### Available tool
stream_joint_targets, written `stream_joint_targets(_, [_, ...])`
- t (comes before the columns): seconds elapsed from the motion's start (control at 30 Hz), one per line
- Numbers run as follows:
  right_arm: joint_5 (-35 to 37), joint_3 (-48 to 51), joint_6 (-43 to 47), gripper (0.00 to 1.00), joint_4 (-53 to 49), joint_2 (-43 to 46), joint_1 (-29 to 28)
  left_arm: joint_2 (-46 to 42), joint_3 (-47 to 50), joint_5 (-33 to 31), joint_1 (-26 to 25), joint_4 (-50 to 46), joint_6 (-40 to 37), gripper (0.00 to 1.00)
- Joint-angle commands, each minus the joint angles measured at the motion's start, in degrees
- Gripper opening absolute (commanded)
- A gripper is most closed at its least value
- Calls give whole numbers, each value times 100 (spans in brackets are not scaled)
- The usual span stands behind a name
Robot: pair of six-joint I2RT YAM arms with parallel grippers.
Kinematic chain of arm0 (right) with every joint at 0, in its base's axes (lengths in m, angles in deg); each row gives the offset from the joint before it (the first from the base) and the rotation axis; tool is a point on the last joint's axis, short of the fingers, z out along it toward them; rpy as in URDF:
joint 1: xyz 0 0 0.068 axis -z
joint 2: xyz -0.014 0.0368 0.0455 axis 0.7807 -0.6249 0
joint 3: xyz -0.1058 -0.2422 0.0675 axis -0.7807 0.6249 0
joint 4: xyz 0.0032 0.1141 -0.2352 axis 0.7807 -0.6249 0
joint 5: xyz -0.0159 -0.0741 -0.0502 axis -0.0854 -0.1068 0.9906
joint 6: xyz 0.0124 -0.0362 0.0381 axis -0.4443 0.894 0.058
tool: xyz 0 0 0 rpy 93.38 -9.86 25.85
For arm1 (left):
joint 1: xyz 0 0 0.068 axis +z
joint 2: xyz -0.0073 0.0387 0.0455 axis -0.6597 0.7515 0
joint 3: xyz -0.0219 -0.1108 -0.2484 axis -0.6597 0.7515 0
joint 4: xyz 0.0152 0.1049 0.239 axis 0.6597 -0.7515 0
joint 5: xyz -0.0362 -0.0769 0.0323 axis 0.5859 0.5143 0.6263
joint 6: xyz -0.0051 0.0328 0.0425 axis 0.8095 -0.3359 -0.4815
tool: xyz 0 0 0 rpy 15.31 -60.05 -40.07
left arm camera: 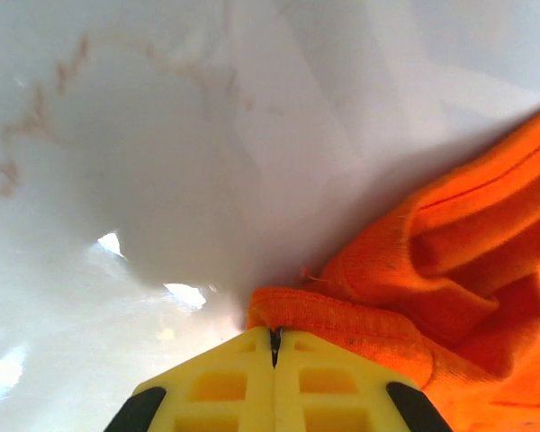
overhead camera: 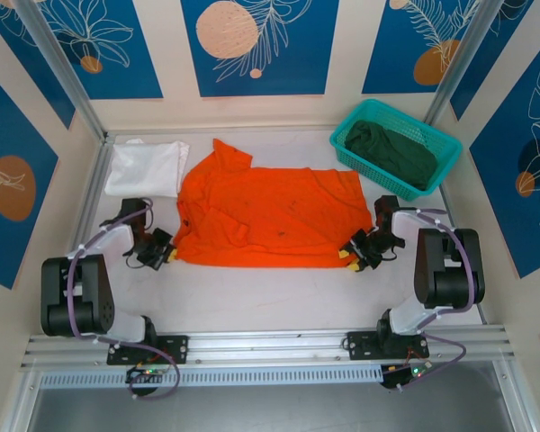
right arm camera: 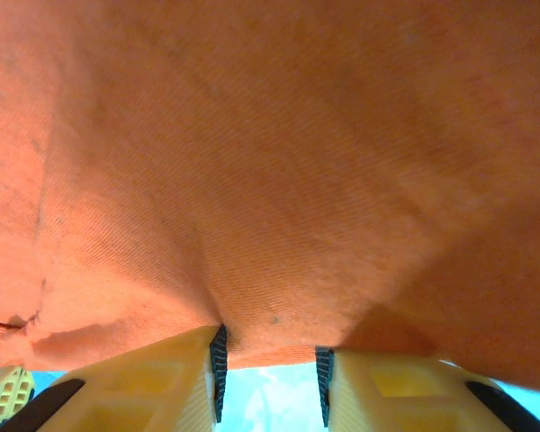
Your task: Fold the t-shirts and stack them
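Observation:
The orange t-shirt (overhead camera: 270,216) lies spread flat in the middle of the table. My left gripper (overhead camera: 165,252) is at its near left corner. In the left wrist view the yellow jaws of my left gripper (left arm camera: 274,331) are pressed together, with the orange t-shirt's (left arm camera: 450,270) hem pinched at their very tips. My right gripper (overhead camera: 353,256) is at the near right corner. Its jaws (right arm camera: 268,346) stand apart, and the orange cloth's (right arm camera: 270,162) edge drapes across the gap. A folded white t-shirt (overhead camera: 147,167) lies at the back left. The dark green t-shirt (overhead camera: 391,151) is crumpled in the basket.
The teal mesh basket (overhead camera: 354,121) stands at the back right corner. White table surface (overhead camera: 252,297) stretches between the orange shirt and the arm bases. Panelled walls close in the left, right and back sides.

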Motion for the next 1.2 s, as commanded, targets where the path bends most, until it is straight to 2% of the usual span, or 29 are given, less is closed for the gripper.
stream_joint_targets(0.0, [100,-101,39,35,-226,-240,189,-42,-865,-1038,-296,-1003,-1319,0])
stream_joint_targets(0.07, [88,-86,11,35,-255,-311,279,-52,-1210,-1529,-572,-1537,-1903,0])
stream_joint_targets(0.17, [56,-64,-4,35,-270,-373,370,-141,-1299,-2106,-987,-2041,-2372,0])
stream_joint_targets(0.27, [49,-41,-15,35,-299,-379,398,-191,-1037,-2316,-1299,-2369,-2390,0])
stream_joint_targets(0.4, [18,4,-4,35,-368,-348,400,-304,-759,-2436,-1789,-2719,-2043,4])
stream_joint_targets(0.43, [4,19,17,35,-383,-340,405,-269,-851,-2531,-1965,-2887,-1949,7])
stream_joint_targets(0.5, [4,35,32,35,-411,-339,415,-130,-980,-2682,-2128,-3199,-1757,20])
stream_joint_targets(0.53, [4,41,50,36,-426,-339,431,-99,-1003,-2736,-2143,-3288,-1674,21])
stream_joint_targets(0.57, [-12,56,56,36,-430,-335,451,-169,-995,-2809,-2141,-3315,-1555,24])
stream_joint_targets(0.6, [-22,62,61,37,-427,-323,463,-298,-983,-2846,-2130,-3276,-1481,32])
stream_joint_targets(0.63, [-31,74,61,38,-437,-294,469,-457,-984,-2867,-2083,-3233,-1375,43])
stream_joint_targets(0.67, [-40,71,58,39,-443,-259,470,-600,-1014,-2788,-1990,-3191,-1282,51])
stream_joint_targets(0.73, [-37,40,97,41,-482,-185,482,-745,-1111,-2415,-1783,-3038,-1204,56])
stream_joint_targets(0.8, [-52,9,132,41,-488,-104,486,-721,-1289,-1880,-1614,-2818,-1180,54])
stream_joint_targets(0.97, [-1,-25,113,41,-442,173,481,-142,-1599,-390,-1580,-1762,-872,41])
stream_joint_targets(1.07, [-41,-22,69,41,-398,180,503,488,-1877,-325,-1580,-1475,-873,31])
stream_joint_targets(1.17, [-102,-15,41,41,-347,192,503,1088,-2009,-561,-1521,-1203,-953,28])
